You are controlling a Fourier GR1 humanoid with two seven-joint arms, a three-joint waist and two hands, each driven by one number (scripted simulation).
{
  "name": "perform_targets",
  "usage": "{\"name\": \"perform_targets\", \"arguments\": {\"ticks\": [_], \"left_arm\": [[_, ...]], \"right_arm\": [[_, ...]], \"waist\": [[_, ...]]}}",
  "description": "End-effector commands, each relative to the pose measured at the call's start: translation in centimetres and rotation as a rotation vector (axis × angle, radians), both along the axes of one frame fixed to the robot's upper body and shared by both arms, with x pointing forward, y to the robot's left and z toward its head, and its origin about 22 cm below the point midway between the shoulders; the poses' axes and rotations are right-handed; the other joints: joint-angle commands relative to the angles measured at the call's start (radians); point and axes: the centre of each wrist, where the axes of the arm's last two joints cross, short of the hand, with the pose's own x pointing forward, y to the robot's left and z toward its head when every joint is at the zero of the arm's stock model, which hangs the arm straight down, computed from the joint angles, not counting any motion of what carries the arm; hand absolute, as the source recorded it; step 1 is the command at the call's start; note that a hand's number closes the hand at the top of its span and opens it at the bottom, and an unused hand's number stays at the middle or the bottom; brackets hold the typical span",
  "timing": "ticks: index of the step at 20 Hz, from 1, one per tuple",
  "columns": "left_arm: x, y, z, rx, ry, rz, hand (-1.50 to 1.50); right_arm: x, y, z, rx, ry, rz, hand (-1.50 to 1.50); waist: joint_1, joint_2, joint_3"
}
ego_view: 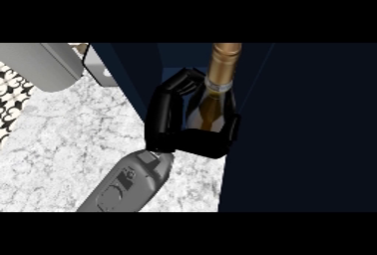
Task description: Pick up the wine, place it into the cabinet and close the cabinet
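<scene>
The left hand, fingers curled round the wine, holds it at the open cabinet on the right. Releasing it and shutting the door remain.

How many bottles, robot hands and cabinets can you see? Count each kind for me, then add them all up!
Wine bottles: 1, the wine bottle
Robot hands: 1, the left hand, curled round the bottle
Cabinets: 1, the dark blue cabinet
Total: 3
</scene>
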Motion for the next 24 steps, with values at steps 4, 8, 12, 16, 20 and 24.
{"name": "perform_targets", "arguments": {"ticks": [4,8,12,16,20,24], "left_arm": [[2.1,0.6,-2.2,-0.057,0.01,0.025,1.5],[2.3,0.7,-2.7,-0.065,0.032,0.037,1.5],[2.0,-0.1,-4.1,-0.009,0.034,0.06,1.5],[0.6,0.7,-8.1,0.081,0.011,0.072,1.5],[2.7,1.7,-7.8,0.084,-0.001,0.101,1.5],[2.6,0.6,-8.2,0.101,-0.022,0.159,1.5]], "right_arm": [[-1.8,-1.3,0.4,0.037,-0.039,0.03,-1.5],[-0.9,-1.0,0.3,0.037,-0.033,0.026,-1.5],[-2.6,0.1,0.6,0.033,-0.035,0.026,-1.5],[-2.2,-0.3,0.8,0.04,-0.017,0.02,-1.5],[-2.6,-0.4,0.9,0.038,-0.018,0.042,-1.5],[-2.8,-0.5,1.4,0.044,-0.042,0.057,-1.5]], "waist": [[-0.003,0.002,0.0],[0.004,0.001,0.0],[0.003,-0.001,0.0],[0.006,-0.001,0.0],[0.005,0.0,0.0],[-0.002,0.0,0.0]]}}
